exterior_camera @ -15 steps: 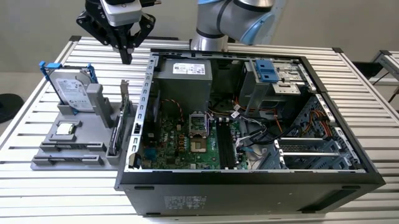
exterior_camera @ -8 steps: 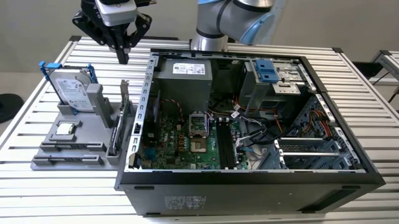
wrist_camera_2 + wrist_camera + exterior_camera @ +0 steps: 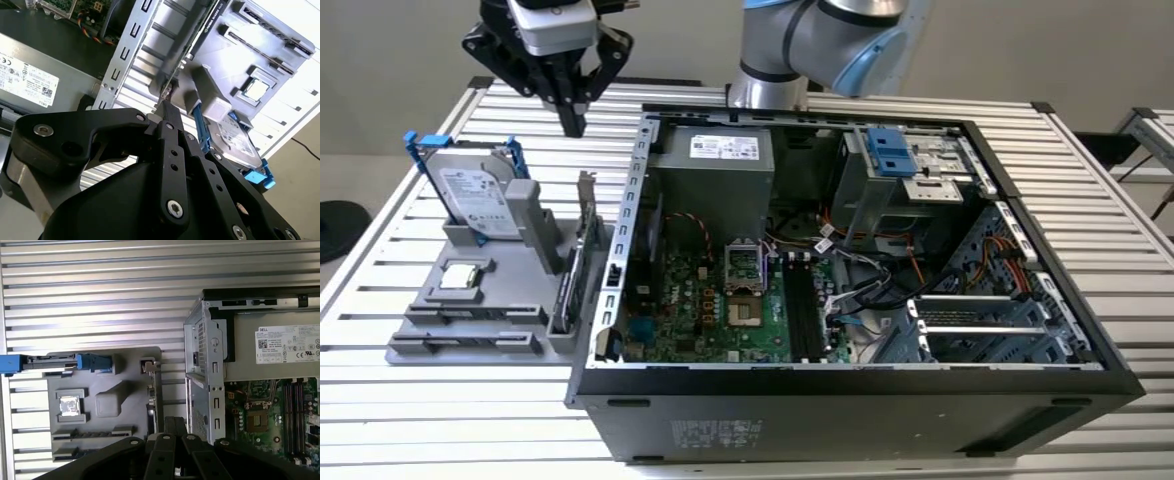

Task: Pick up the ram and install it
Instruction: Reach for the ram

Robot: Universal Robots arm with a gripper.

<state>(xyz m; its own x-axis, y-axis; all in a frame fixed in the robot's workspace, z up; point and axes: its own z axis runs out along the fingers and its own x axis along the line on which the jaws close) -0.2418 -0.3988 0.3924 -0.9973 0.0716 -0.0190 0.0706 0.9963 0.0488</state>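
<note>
My gripper (image 3: 571, 122) hangs high over the table's far left, behind the grey parts fixture (image 3: 420, 345) and beside the open computer case (image 3: 854, 395). Its fingers are shut with nothing between them, as both wrist views show (image 3: 165, 106) (image 3: 175, 424). A thin dark strip in the fixture's front holder (image 3: 90, 433) (image 3: 474, 312) may be the ram, seen edge-on; I cannot tell for sure. The motherboard's memory slots (image 3: 797, 310) (image 3: 294, 412) lie inside the case.
On the fixture stand a silver hard drive in a blue frame (image 3: 470, 195), a processor chip (image 3: 460, 278) and an upright expansion card with a metal bracket (image 3: 591, 250). The case holds a power supply (image 3: 714, 165), a drive cage (image 3: 907, 165) and loose cables (image 3: 881, 285).
</note>
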